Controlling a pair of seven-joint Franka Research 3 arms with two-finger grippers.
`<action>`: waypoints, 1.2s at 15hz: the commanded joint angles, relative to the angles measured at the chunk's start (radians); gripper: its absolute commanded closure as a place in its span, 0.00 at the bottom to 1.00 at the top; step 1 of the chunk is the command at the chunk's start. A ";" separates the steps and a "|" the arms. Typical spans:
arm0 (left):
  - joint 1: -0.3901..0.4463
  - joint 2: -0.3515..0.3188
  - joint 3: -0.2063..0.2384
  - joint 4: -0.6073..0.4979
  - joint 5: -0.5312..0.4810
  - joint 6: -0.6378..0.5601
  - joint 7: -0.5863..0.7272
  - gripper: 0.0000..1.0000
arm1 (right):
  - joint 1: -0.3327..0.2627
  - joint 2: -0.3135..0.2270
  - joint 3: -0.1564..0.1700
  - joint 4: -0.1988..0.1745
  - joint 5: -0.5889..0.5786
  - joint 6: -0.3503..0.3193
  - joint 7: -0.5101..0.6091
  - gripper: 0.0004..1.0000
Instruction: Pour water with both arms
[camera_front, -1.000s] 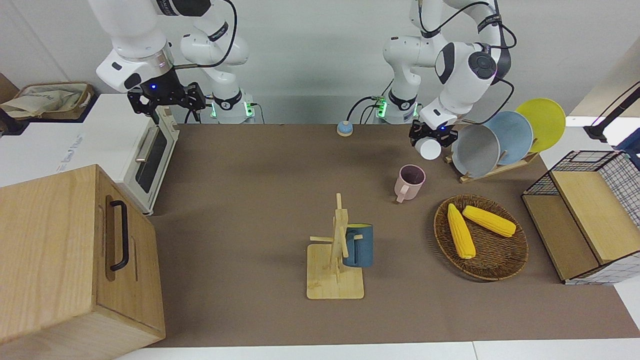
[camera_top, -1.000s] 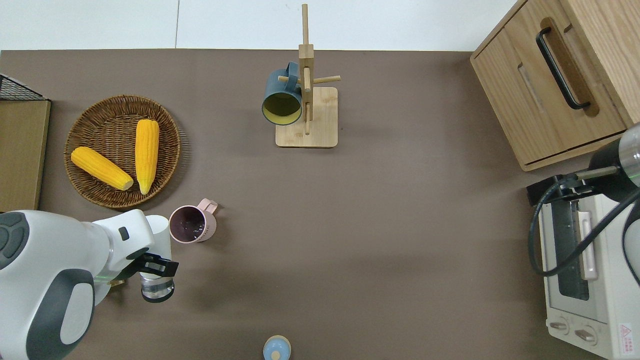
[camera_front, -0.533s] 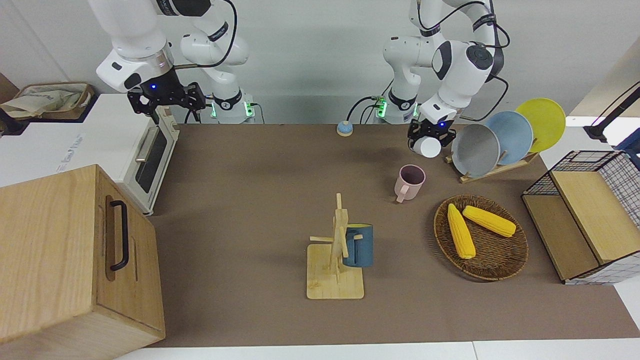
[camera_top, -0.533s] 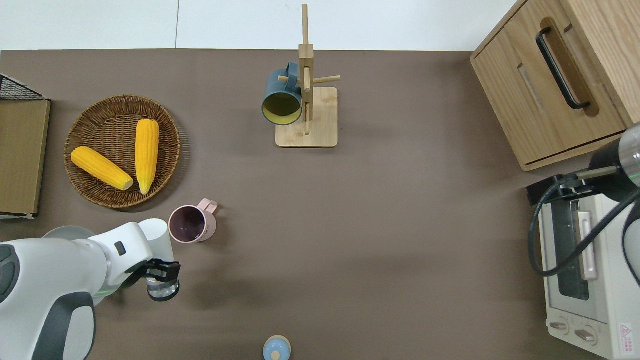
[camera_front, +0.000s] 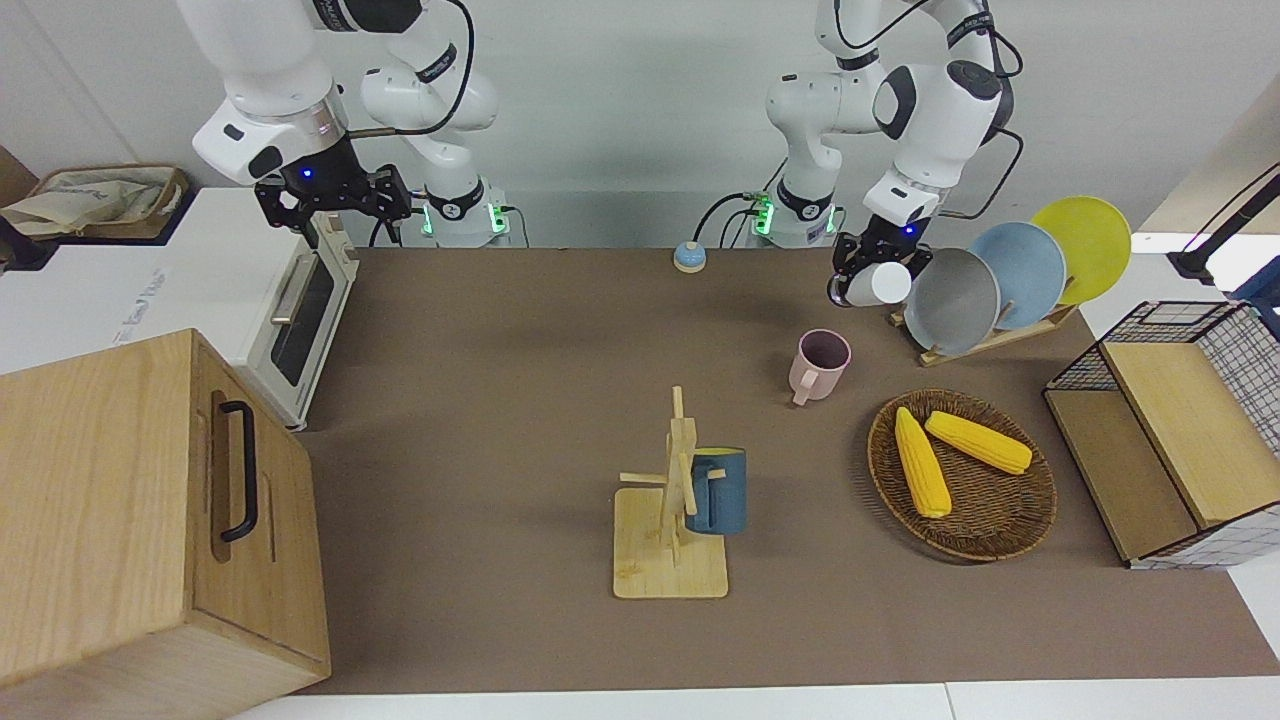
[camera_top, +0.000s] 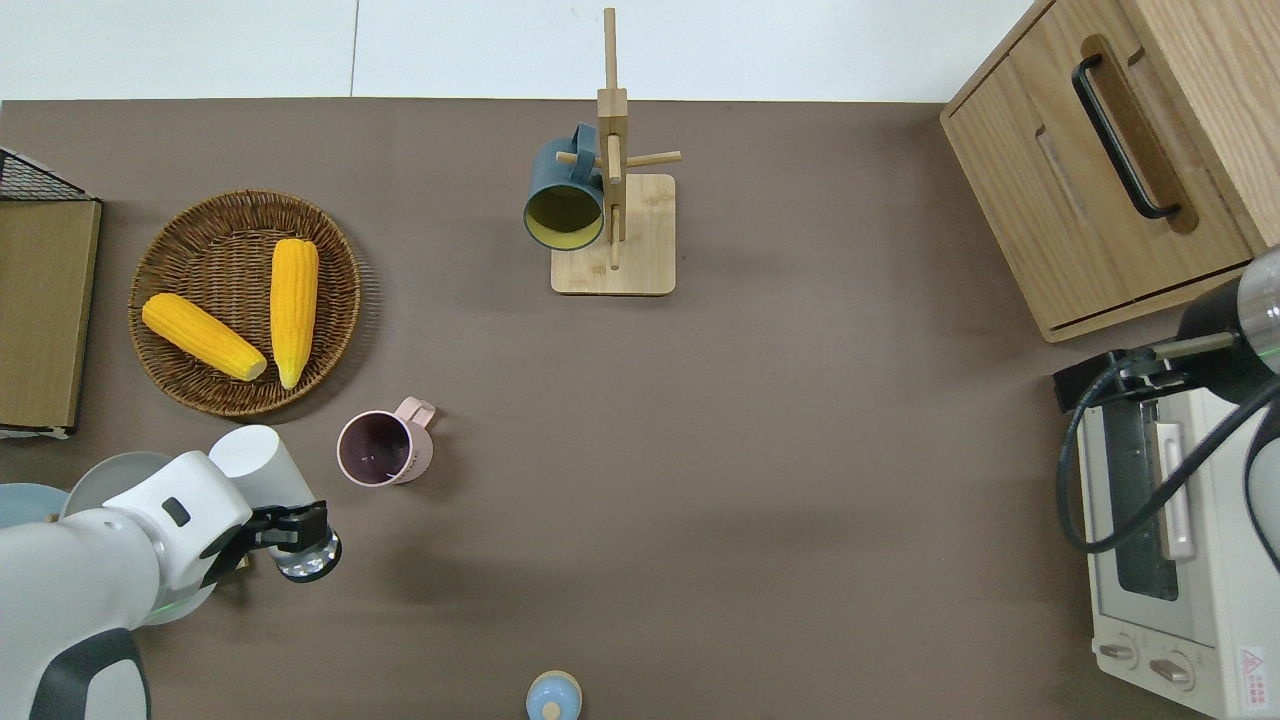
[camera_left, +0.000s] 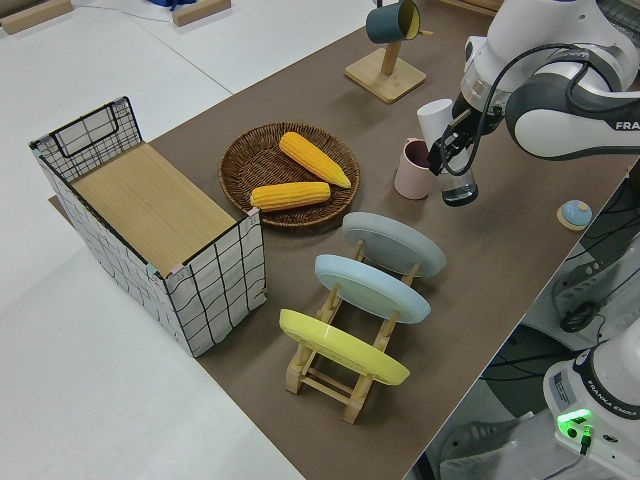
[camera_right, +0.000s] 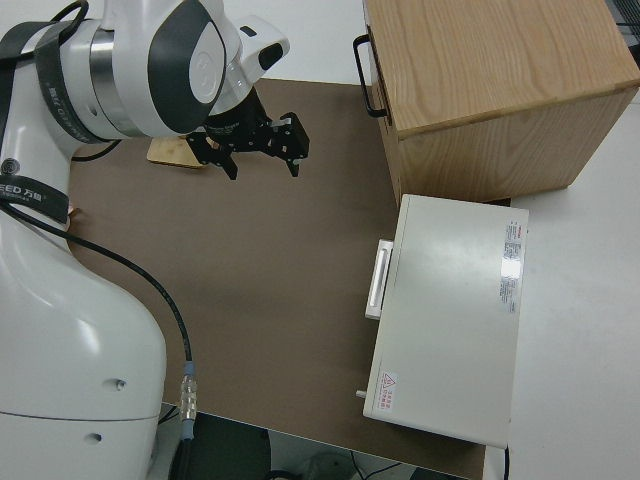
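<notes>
My left gripper (camera_top: 290, 528) is shut on a bottle (camera_top: 255, 460) with a white upper part and a clear base, held tilted in the air. It is over the brown mat between the pink mug (camera_top: 378, 449) and the plate rack. The left side view shows the same bottle (camera_left: 438, 120) leaning beside the pink mug (camera_left: 412, 168), not touching it. The mug stands upright with a dark inside; water is hidden from me. The front view shows the left gripper (camera_front: 865, 262) above the mug (camera_front: 822, 363). My right arm is parked, and its gripper (camera_right: 262, 143) is open.
A mug tree (camera_top: 612, 200) carries a blue mug (camera_top: 563, 200). A wicker basket (camera_top: 340, 300) holds two corn cobs. A plate rack (camera_left: 350, 330), a wire crate (camera_left: 150, 215), a wooden cabinet (camera_front: 130, 520), a toaster oven (camera_front: 300, 300) and a small blue bell (camera_front: 688, 257) stand around the edges.
The left arm has moved the bottle only a little, and the wrist has turned. The right arm has not moved.
</notes>
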 joint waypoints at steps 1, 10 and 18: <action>0.004 -0.050 -0.032 -0.023 0.120 0.083 -0.176 1.00 | -0.005 -0.010 0.001 -0.005 0.018 -0.001 -0.011 0.01; 0.088 -0.040 -0.031 -0.017 0.352 0.312 -0.363 1.00 | -0.006 -0.010 0.001 -0.005 0.018 0.001 -0.011 0.01; 0.127 0.024 -0.008 0.101 0.406 0.356 -0.365 1.00 | -0.006 -0.010 0.001 -0.005 0.018 0.001 -0.011 0.01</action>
